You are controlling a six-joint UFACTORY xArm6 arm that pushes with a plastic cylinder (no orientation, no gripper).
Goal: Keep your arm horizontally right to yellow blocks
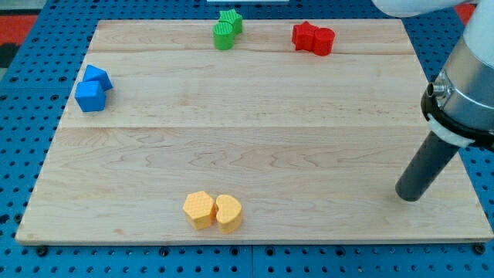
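Two yellow blocks sit side by side near the view's bottom edge of the wooden board [255, 139]: a yellow hexagon-like block [199, 208] and a yellow heart-shaped block [228, 212], touching. My tip [411, 196] rests on the board far to the view's right of them, at almost the same height in the view, slightly higher. The dark rod rises up and right to the arm's grey body.
Two blue blocks [93, 87] lie at the left edge. Two green blocks [227, 29] and two red blocks [312, 38] lie along the top edge. A blue pegboard [23, 116] surrounds the board.
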